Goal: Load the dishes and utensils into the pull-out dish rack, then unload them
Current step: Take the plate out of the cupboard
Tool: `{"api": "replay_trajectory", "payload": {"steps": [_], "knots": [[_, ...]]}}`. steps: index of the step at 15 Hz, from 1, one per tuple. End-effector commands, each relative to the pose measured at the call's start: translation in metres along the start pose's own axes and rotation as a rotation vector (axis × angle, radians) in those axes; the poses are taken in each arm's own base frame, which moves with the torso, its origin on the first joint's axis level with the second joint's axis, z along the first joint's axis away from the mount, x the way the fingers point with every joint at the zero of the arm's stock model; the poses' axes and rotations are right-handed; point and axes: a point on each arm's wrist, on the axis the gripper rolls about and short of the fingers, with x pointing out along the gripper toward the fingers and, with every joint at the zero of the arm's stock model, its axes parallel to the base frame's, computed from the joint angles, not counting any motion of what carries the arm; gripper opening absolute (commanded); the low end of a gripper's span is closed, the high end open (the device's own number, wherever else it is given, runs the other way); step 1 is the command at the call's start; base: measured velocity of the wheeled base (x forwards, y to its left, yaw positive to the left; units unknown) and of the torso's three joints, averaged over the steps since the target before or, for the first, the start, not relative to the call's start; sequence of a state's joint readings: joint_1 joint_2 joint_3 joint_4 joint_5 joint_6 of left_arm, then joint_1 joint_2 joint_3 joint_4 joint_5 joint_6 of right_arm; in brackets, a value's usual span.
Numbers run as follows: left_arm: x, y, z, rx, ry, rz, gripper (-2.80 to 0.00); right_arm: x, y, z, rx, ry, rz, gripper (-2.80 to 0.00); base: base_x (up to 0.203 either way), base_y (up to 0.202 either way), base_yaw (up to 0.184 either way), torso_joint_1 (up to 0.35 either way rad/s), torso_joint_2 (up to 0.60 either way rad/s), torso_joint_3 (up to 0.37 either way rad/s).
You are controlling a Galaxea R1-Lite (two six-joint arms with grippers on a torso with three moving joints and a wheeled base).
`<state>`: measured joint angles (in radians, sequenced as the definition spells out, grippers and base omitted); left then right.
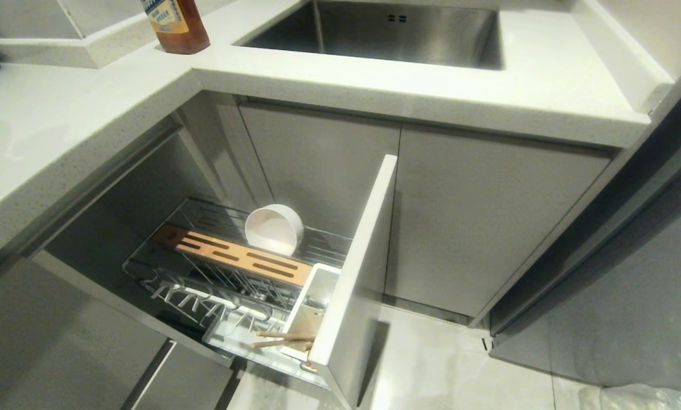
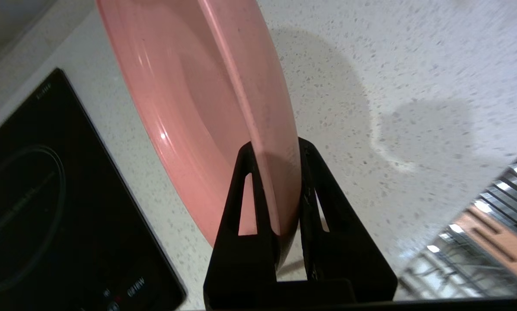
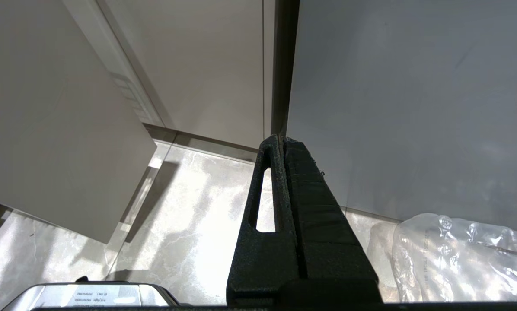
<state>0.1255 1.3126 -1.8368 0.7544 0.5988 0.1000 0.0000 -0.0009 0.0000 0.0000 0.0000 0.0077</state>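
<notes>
Pink plate is pinched on edge in our left gripper over the speckled desk; right gripper hangs closed, empty, and the bowl sits in the rack.

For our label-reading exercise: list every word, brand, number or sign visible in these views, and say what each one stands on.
Nothing can be read for certain.
Amber bottle on the countertop: blue-and-white label, print too small to read.
Black cooktop: pale markings by its controls and at one corner, blurred and unreadable.
Silver-topped object at the edge of the right wrist view: a line of print, too small to read.
Clear plastic bag on the floor: faint print, unreadable.
</notes>
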Motion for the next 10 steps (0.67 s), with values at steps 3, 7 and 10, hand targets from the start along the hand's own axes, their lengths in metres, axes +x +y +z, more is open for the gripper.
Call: {"api": "replay_trajectory", "payload": {"steps": [3,7,10], "knots": [[0.039,-0.025,-0.006,0.200,0.181,0.025,-2.80,0.000,0.000,0.000,0.000,0.001,0.000,-2.80,0.000,0.000,0.000,0.000,0.00,0.000],[0.056,-0.036,-0.018,0.337,0.328,0.066,-2.80,0.000,0.000,0.000,0.000,0.001,0.000,-2.80,0.000,0.000,0.000,0.000,0.00,0.000],[0.063,-0.041,-0.021,0.367,0.358,0.093,-2.80,0.000,0.000,0.000,0.000,0.001,0.000,-2.80,0.000,0.000,0.000,0.000,0.00,0.000]]}}
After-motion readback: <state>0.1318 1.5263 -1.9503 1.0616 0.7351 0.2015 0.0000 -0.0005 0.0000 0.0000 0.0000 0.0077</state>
